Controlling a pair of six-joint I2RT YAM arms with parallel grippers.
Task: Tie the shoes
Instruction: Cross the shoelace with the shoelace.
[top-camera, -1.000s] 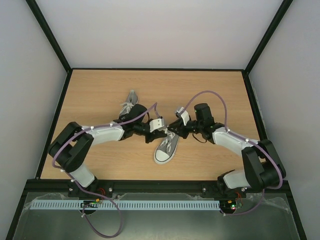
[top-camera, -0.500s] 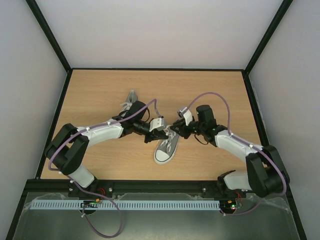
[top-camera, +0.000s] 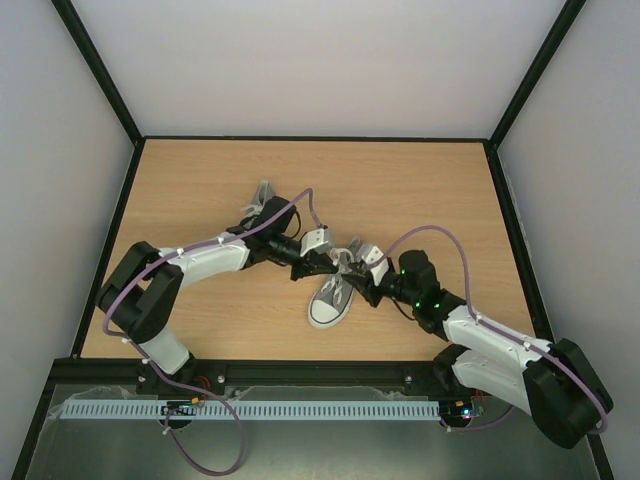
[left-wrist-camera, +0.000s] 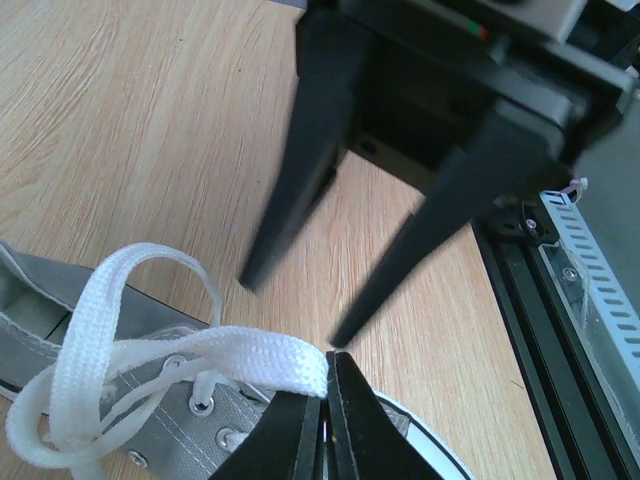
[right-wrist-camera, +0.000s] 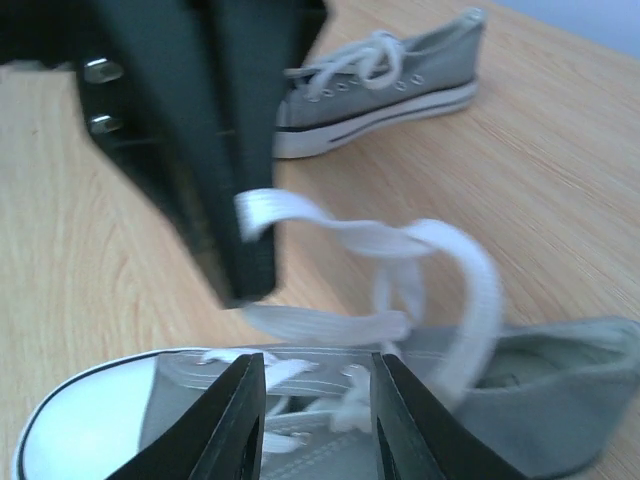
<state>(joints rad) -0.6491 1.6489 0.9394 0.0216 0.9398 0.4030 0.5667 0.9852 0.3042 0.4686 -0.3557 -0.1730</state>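
Top external: both arms meet over the near shoe (top-camera: 330, 298) at mid-table (top-camera: 200, 180); the far shoe (top-camera: 262, 200) sits to the left, partly behind the left arm and apart from the work.
Far shoe: upright on its sole, laces bunched over the tongue. Whether they are tied I cannot tell.
Left gripper (left-wrist-camera: 330, 375): jaws pressed together, pinching the end of a flat white lace (left-wrist-camera: 240, 350) and holding it up above the eyelets.
Lace: runs from that pinch in a loose, slack loop down to the eyelets. No knot shows.
Near shoe: upright, white toe cap toward the arm bases, under both grippers.
Right gripper (right-wrist-camera: 318, 360): jaws spread, nothing between them. It hangs low over the near shoe's eyelets, just beside the pinched lace end.
Step in hand: by my reading, an early stage of the knot on the near shoe — one strand is held up and the other gripper is free to take a second hold.
Next move: probably the right jaws must close on a strand just ahead of them as the left releases its pinch. That calls for lining up on the lace alone, not the tongue or canvas, and closing without nudging the left's fingers — the two sets sit very near each other.
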